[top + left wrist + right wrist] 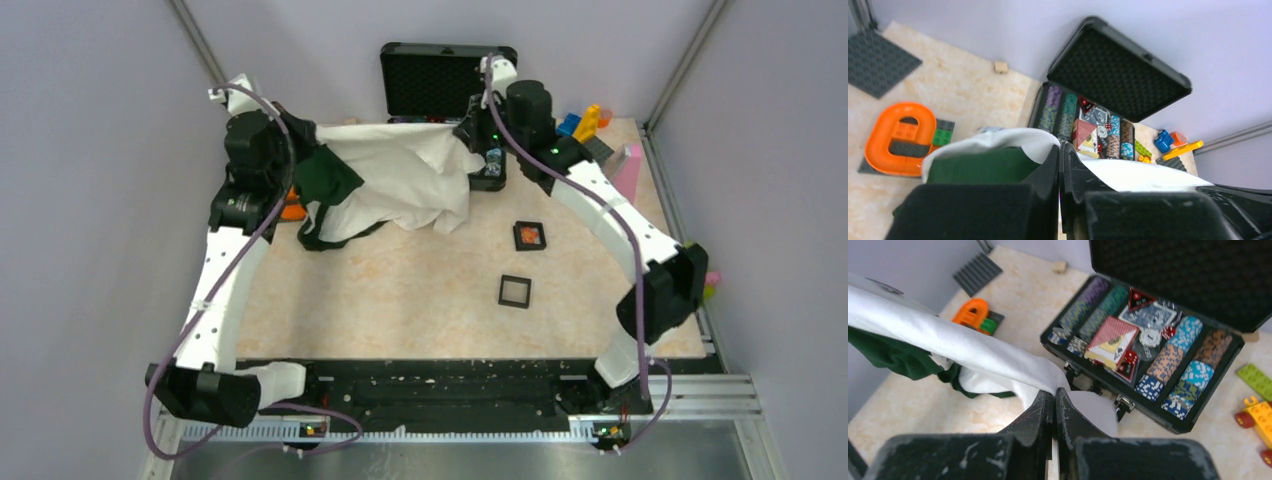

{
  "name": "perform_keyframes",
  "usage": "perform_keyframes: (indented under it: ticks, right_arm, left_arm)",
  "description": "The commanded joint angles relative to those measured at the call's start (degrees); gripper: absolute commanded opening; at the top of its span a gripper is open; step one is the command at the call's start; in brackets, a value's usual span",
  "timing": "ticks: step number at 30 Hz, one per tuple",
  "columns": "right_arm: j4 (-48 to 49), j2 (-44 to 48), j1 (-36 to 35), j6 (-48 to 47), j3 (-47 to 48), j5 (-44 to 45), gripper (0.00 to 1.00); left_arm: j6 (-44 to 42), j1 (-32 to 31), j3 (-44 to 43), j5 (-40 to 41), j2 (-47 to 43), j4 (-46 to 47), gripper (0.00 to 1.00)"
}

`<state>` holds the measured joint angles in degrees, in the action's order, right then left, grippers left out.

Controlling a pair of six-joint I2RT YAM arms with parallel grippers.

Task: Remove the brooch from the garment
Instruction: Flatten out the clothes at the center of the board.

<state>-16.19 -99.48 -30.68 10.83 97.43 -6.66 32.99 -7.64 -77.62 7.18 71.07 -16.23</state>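
left gripper: jaws shut, pinching the top hem of the garment at upper left of the top view.
right gripper: shut too, nipping the white cloth at its other end, upper centre, in front of the chip case.
hold: hem taut between the two, cloth hanging like a curtain; likely so its face spreads and a pin can be found.
green part: droops at the left end, folded, hides some cloth.
brooch: not made out on the cloth in any view. a tiny orange-red bit sits in a small black tray, centre right, apart from the cloth; may be it, too small to tell.
next: a regrip looks needed, since both grippers are busy.
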Motion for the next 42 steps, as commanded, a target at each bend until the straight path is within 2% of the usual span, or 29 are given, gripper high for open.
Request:
perform_keyframes:
  ticks: [1, 4, 9, 14, 18, 20, 22, 24, 26, 31, 35, 37, 39, 40, 41, 42]
  right_arm:
    - [-1.1, 10.9, -1.6, -1.3, -0.8, -3.7, 0.0]
    - [0.9, 16.0, -2.6, -0.3, -7.8, -4.2, 0.0]
    - [2.7, 22.9, -4.1, 2.3, -19.7, -10.0, 0.0]
    - [4.7, 25.7, -6.1, 8.0, -36.3, -14.6, 0.0]
    - [9.0, 23.1, -8.5, 11.9, -46.4, -18.7, 0.0]
    - [10.0, 21.3, -10.7, 12.2, -49.3, -18.8, 0.0]
    - [10.0, 19.9, -11.8, 12.5, -50.7, -18.3, 0.0]
    - [10.6, 19.5, -11.9, 13.3, -51.6, -15.7, 0.0]
    - [11.0, 19.1, -11.9, 13.4, -50.9, -13.9, 0.07]
    - [10.1, 16.4, -11.9, 12.1, -44.3, -12.0, 0.22]
    - [9.3, 13.2, -11.9, 10.9, -39.6, -10.0, 0.37]
    - [8.9, 12.0, -11.9, 10.0, -37.8, -8.6, 0.5]
    - [9.1, 11.0, -11.9, 9.6, -36.7, -6.5, 0.63]
    - [9.3, 10.4, -11.9, 9.3, -36.1, -5.2, 0.65]
    - [9.2, 9.6, -11.9, 9.1, -35.4, -3.8, 0.68]
    - [9.1, 8.4, -11.9, 8.9, -34.5, -3.0, 0.69]
  left_arm:
    - [-6.2, 0.2, -5.9, -2.5, -5.1, -10.8, 0.0]
    - [-7.0, 0.2, -0.6, -2.6, -10.1, -13.0, 0.0]
    - [-6.7, 0.3, 9.9, -2.6, -19.1, -15.7, 0.0]
    - [-2.5, 0.2, 26.3, -14.2, -26.6, -15.1, 0.0]
    - [1.3, -0.7, 36.7, -18.2, -28.1, -15.1, 0.0]
    - [4.7, -2.5, 40.4, -20.9, -28.8, -14.9, 0.0]
    - [7.4, -6.9, 42.1, -21.7, -28.9, -14.9, 0.0]
    - [8.9, -14.6, 41.8, -15.8, -28.0, -16.5, 0.0]
    - [10.7, -20.7, 42.1, -11.1, -26.3, -18.0, 0.0]
    - [17.5, -27.9, 43.7, -9.6, -21.6, -18.0, 0.0]
    - [24.1, -39.1, 44.3, -3.0, -20.8, -17.1, 0.0]
    - [25.9, -44.8, 42.7, 0.3, -18.8, -19.7, 0.0]
    - [26.7, -47.3, 40.7, 2.7, -16.7, -23.1, 0.0]
    - [26.5, -47.5, 39.7, 3.6, -16.3, -24.6, 0.03]
    - [26.5, -47.6, 38.4, 5.4, -16.2, -26.5, 0.18]
    - [26.5, -47.5, 37.5, 7.9, -16.6, -28.2, 0.43]
